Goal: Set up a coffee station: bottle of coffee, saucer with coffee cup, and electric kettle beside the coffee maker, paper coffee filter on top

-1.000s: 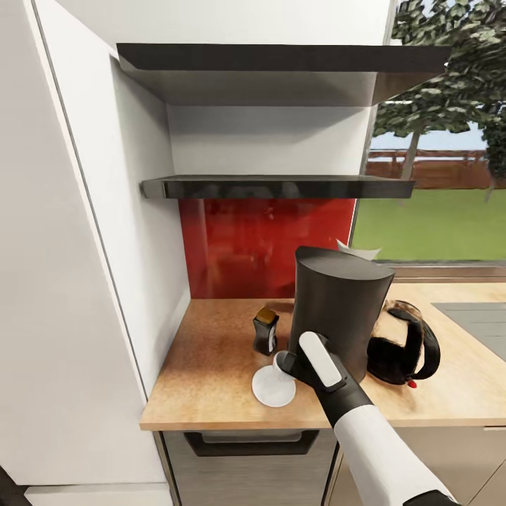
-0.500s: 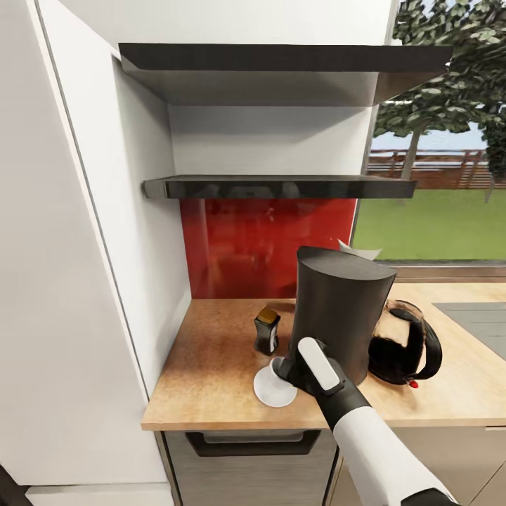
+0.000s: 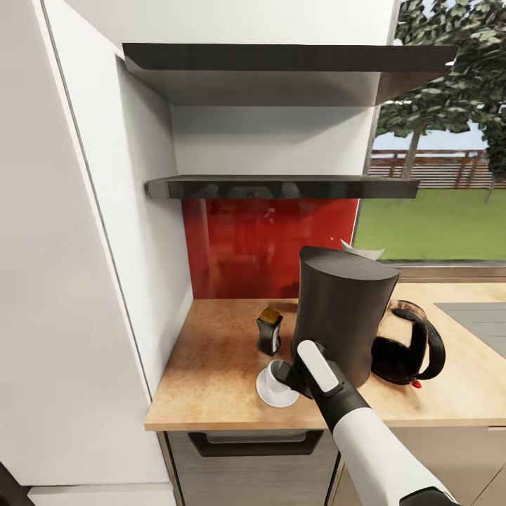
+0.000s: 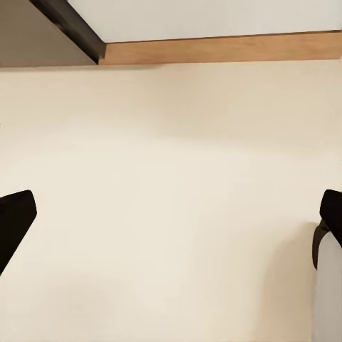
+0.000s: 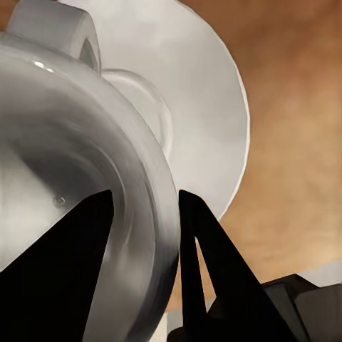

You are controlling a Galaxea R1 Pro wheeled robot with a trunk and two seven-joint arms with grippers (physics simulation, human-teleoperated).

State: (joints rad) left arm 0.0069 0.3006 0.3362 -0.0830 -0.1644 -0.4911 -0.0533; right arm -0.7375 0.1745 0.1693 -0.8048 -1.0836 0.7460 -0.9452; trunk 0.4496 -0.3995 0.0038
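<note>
Wooden surface (image 3: 211, 365): my right pincer (image 3: 287, 372) is clamped on the coffee cup (image 5: 78, 178) rim, over the saucer (image 3: 266, 390). Next I'd lower and release. Left pincer (image 4: 171, 221) fingers stand apart.

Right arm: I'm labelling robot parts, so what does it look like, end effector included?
The right arm has a white forearm shell and a black wrist bearing a white oblong pad. Its end effector has two black, pointed, wedge-shaped fingers.

A white forearm shell (image 3: 379, 457) is being seen, joined to a black wrist bearing a white oval plate (image 3: 318, 364); black pointed fingers (image 5: 214, 263) are being shown.
</note>
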